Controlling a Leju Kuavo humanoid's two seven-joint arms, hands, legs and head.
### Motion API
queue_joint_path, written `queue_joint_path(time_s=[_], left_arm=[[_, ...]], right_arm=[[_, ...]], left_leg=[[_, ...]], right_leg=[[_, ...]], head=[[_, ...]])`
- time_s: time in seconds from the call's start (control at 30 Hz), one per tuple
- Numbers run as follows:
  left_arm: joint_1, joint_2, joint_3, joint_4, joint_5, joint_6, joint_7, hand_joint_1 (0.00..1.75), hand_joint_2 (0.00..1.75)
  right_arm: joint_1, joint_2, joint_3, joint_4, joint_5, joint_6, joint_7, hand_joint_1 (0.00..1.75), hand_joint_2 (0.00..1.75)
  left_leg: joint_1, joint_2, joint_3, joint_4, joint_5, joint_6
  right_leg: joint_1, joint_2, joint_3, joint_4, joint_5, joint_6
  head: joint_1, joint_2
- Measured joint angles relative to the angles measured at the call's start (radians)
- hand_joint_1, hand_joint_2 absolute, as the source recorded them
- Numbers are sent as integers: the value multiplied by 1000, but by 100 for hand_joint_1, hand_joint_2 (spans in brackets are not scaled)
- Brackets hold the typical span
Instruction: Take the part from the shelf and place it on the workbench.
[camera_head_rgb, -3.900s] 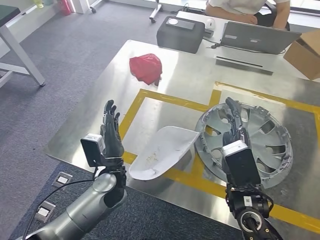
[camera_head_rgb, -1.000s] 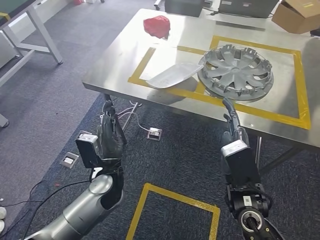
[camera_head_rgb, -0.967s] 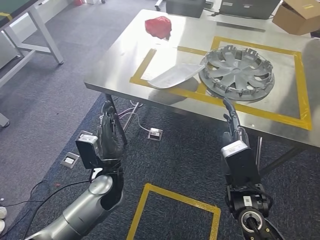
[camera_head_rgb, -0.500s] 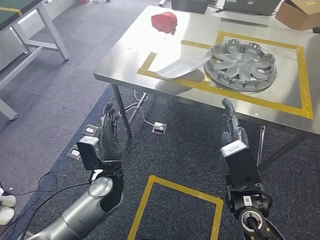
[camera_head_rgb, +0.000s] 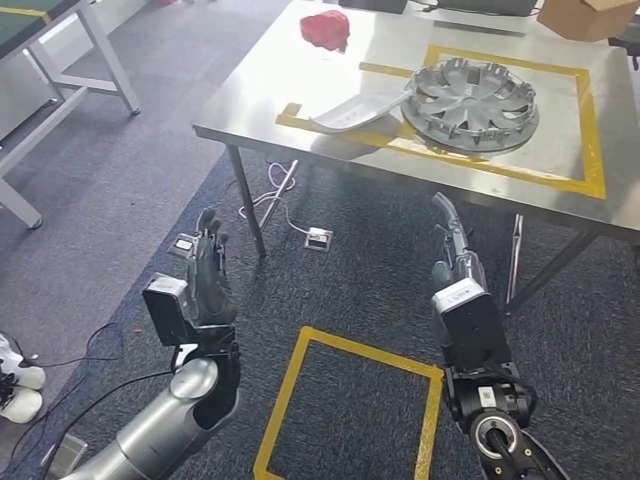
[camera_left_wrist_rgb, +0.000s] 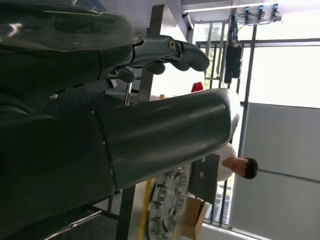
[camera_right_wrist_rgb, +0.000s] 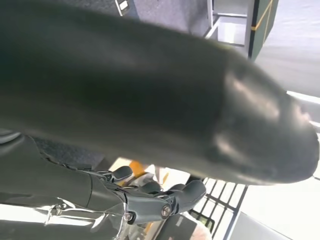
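Note:
A white curved part (camera_head_rgb: 355, 107) lies on the steel workbench (camera_head_rgb: 256, 100), its far end leaning on a silver hubcap (camera_head_rgb: 472, 92) inside a yellow taped frame. I stand back from the bench. In the head view my left hand (camera_head_rgb: 207, 275) is raised over the carpet, fingers straight and apart, holding nothing. My right hand (camera_head_rgb: 453, 245) is raised in front of the bench's near edge, fingers extended, also holding nothing. The left wrist view has the thumb (camera_left_wrist_rgb: 162, 135) and fingers (camera_left_wrist_rgb: 170, 50) apart, with the hubcap (camera_left_wrist_rgb: 166, 205) beyond.
A red cloth (camera_head_rgb: 324, 27) and a cardboard box (camera_head_rgb: 585, 15) sit at the bench's far side. A yellow taped square (camera_head_rgb: 355, 420) marks the carpet between my arms. A floor socket (camera_head_rgb: 317, 240) and cables lie under the bench. Another table's legs (camera_head_rgb: 45, 95) stand left. A person (camera_left_wrist_rgb: 237, 167) sits beyond.
The whole picture has shifted: the camera has moved back from the workbench, which now lies farther off. Both hands stay raised and hold nothing.

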Motion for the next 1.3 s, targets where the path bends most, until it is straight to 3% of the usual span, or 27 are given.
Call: queue_joint_path(time_s=[0.07, 0.1, 0.13, 0.17, 0.23, 0.27, 0.3, 0.33, 0.4, 0.47, 0.53, 0.6, 0.63, 0.73, 0.77, 0.8, 0.83, 0.9, 0.97, 1.0, 1.03, 1.1, 1.13, 1.17, 1.23, 1.27, 1.3], left_arm=[[1, 0, 0, -2, -1, 0, 0, 0, 0], [1, 0, 0, -2, -1, 0, 1, 0, 0], [2, 0, 0, -2, -1, 0, 1, 0, 0], [2, 0, 0, -2, -2, 0, 1, 0, 0], [3, 0, 0, -2, -4, 0, 2, 0, 0], [5, 0, 0, -2, -5, 0, 2, 0, 0], [6, 0, 0, -2, -6, 0, 3, 0, 0], [8, 1, 0, -2, -7, 0, 4, 0, 0], [10, 1, 0, -3, -9, -1, 5, 0, 0], [11, 1, 1, -7, -11, -2, 5, 0, 0], [11, 1, 2, -10, -12, -3, 6, 0, 0], [12, 2, 2, -10, -12, -4, 8, 0, 0], [13, 2, 3, -10, -12, -5, 8, 0, 0], [14, 4, 6, -10, -12, -9, 9, 0, 0], [14, 4, 7, -10, -12, -10, 10, 0, 0], [14, 5, 7, -10, -12, -11, 10, 0, 0], [14, 5, 7, -10, -12, -11, 10, 0, 0], [13, 5, 7, -10, -12, -12, 11, 0, 0], [9, 5, 8, -12, -12, -12, 11, 0, 0], [8, 5, 8, -14, -12, -12, 11, 0, 0], [7, 5, 8, -15, -12, -12, 10, 0, 0], [8, 5, 9, -16, -12, -12, 11, 0, 0], [8, 5, 9, -16, -12, -12, 11, 0, 0], [9, 4, 9, -16, -12, -13, 11, 0, 0], [9, 3, 9, -16, -12, -14, 11, 0, 0], [9, 3, 9, -16, -12, -14, 11, 0, 0], [10, 2, 9, -16, -12, -14, 11, 0, 0]], right_arm=[[1, 0, 1, 1, 0, 0, 0, 0, 0], [2, 0, 2, 2, -1, 0, 0, 0, 0], [3, 0, 2, 3, -1, 0, 0, 0, 0], [4, 0, 2, 4, -2, -1, -1, 0, 0], [5, 0, 2, 8, -2, -1, -4, 0, 0], [5, 0, 2, 10, -2, -1, -6, 0, 0], [5, 0, 2, 12, -3, -1, -7, 0, 0], [5, 0, 2, 14, -3, -1, -8, 0, 0], [4, 1, 3, 17, -3, -1, -12, 0, 0], [1, 4, 2, 17, -3, -1, -16, 0, 0], [-1, 7, 2, 18, -3, -2, -20, 0, 0], [0, 9, 2, 18, -3, -2, -21, 0, 0], [1, 10, 2, 19, -3, -3, -20, 0, 0], [2, 15, 2, 20, -3, -4, -20, 0, 0], [3, 16, 2, 20, -2, -4, -20, 0, 0], [3, 17, 2, 21, -2, -4, -19, 0, 0], [3, 17, 2, 22, -2, -4, -19, 0, 0], [3, 17, 2, 24, -2, -5, -19, 0, 0], [2, 17, 1, 23, -2, -5, -20, 0, 0], [2, 17, 1, 23, -2, -5, -20, 0, 0], [2, 18, 1, 23, -2, -6, -20, 0, 0], [5, 17, 1, 24, -2, -6, -20, 0, 0], [8, 17, 1, 25, -2, -6, -19, 0, 0], [10, 17, 1, 26, -2, -6, -19, 0, 0], [13, 17, 1, 27, -2, -6, -19, 0, 0], [13, 17, 1, 27, -2, -6, -19, 0, 0], [14, 17, 1, 28, -2, -6, -19, 0, 0]], left_leg=[[-3, 1, -10, -15, 13, 18], [-2, 3, -21, -17, 23, 26], [-1, 5, -35, -18, 35, 36], [0, 7, -49, -19, 48, 42], [-2, 9, -81, -18, 74, 49], [-3, 9, -97, -17, 87, 49], [-5, 9, -114, -16, 100, 48], [-6, 9, -131, -15, 112, 47], [-6, 8, -160, -11, 135, 42], [-7, 8, -176, -10, 157, 33], [-4, 9, -178, -17, 180, 21], [-3, 9, -186, -17, 181, 10], [-3, 8, -198, 2, 152, 4], [2, 8, -253, 178, -11, -13], [3, 8, -265, 248, -39, -17], [5, 8, -267, 300, -40, -21], [6, 8, -253, 320, -17, -24], [11, 8, -171, 251, 34, -26], [11, 7, -49, 90, 14, -19], [9, 6, -10, 27, -4, -11], [4, 5, 6, -9, -13, -1], [0, 7, -11, -18, 6, 19], [0, 8, -23, -18, 19, 28], [1, 10, -37, -19, 32, 35], [1, 11, -68, -19, 56, 43], [1, 11, -84, -19, 67, 43], [0, 11, -99, -19, 78, 43]], right_leg=[[-3, 2, -7, -9, 19, 11], [-5, 3, -19, -3, 7, 17], [-6, 5, -35, 22, -28, 22], [-7, 5, -55, 71, -83, 26], [-7, 6, -90, 219, -192, 32], [-7, 6, -95, 284, -213, 33], [-6, 6, -87, 323, -207, 32], [-5, 6, -63, 328, -180, 30], [-1, 7, 38, 231, -135, 20], [7, 8, 156, 68, -158, 7], [14, 9, 198, -13, -180, -4], [10, 6, 180, -19, -158, -17], [7, 3, 168, -23, -145, -25], [3, -1, 119, -25, -100, -38], [3, -1, 99, -23, -84, -37], [3, -1, 79, -20, -70, -36], [3, -2, 58, -17, -55, -33], [3, -1, 22, -10, -29, -26], [6, 0, -4, -1, -7, -16], [6, 0, -11, -1, 5, -10], [6, 0, -16, -4, 18, -5], [0, 1, -26, -9, 31, 7], [-3, 2, -36, 6, 8, 12], [-5, 3, -51, 45, -38, 17], [-6, 4, -84, 183, -157, 23], [-6, 4, -97, 259, -193, 25], [-6, 4, -100, 316, -199, 25]], head=[[2, 0], [3, 0], [6, 0], [9, 0], [16, 0], [18, 0], [19, 0], [20, 0], [21, 0], [20, 0], [21, 0], [23, 0], [23, 0], [16, 0], [15, 0], [14, 0], [13, 0], [12, 0], [10, 0], [10, 0], [10, 0], [13, 0], [15, 0], [17, 0], [22, 0], [23, 0], [24, 0]])
